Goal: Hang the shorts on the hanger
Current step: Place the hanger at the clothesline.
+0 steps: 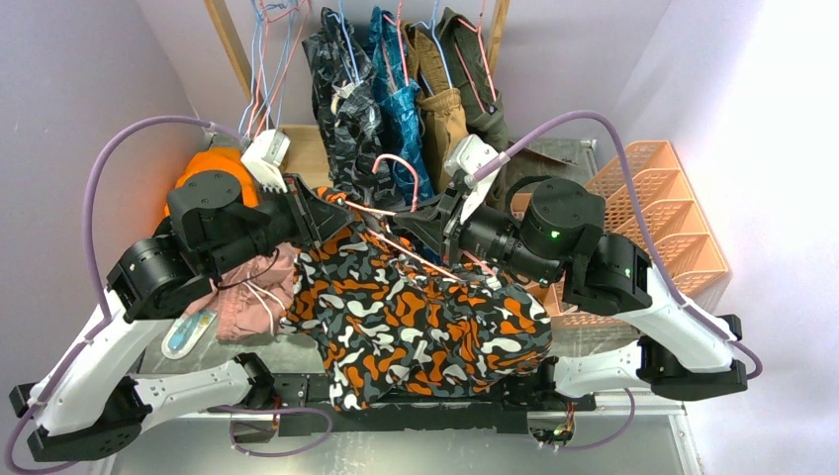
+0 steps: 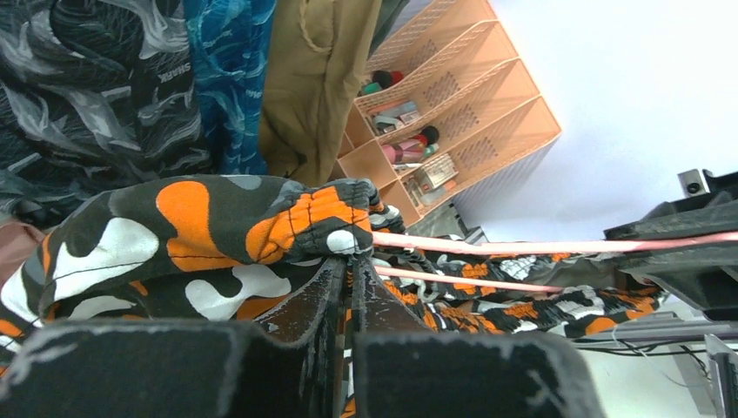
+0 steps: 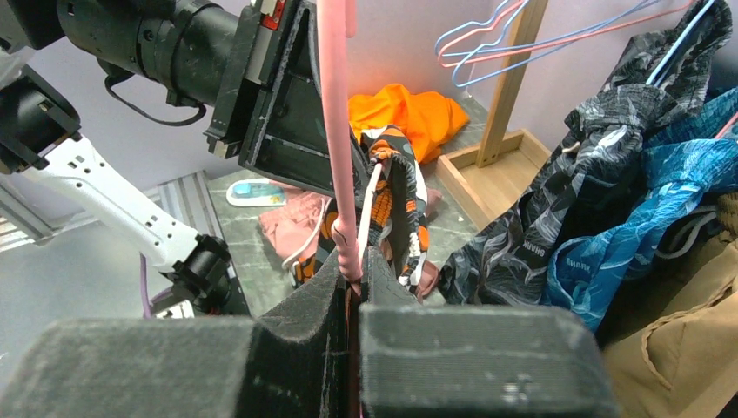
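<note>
The orange, black and white camouflage shorts point(image 1: 416, 317) hang draped in a bunch between the two arms, above the table's front. My left gripper point(image 1: 315, 213) is shut on their gathered waistband edge point(image 2: 287, 222); the fingertips point(image 2: 341, 270) pinch the fabric. The pink wire hanger point(image 1: 396, 237) runs across the top of the shorts, its hook point(image 1: 398, 161) pointing up and back. My right gripper point(image 3: 352, 266) is shut on the hanger's wire point(image 3: 335, 131), facing the left gripper. In the left wrist view two pink hanger wires point(image 2: 522, 248) stretch to the right over the cloth.
Several garments on hangers point(image 1: 396, 89) fill the wooden rack at the back, with light-blue hangers point(image 1: 267, 59) to their left. Dusty-pink shorts point(image 1: 247, 302) and an orange cloth point(image 1: 213, 163) lie at the left. An orange organizer point(image 1: 663, 208) stands at the right.
</note>
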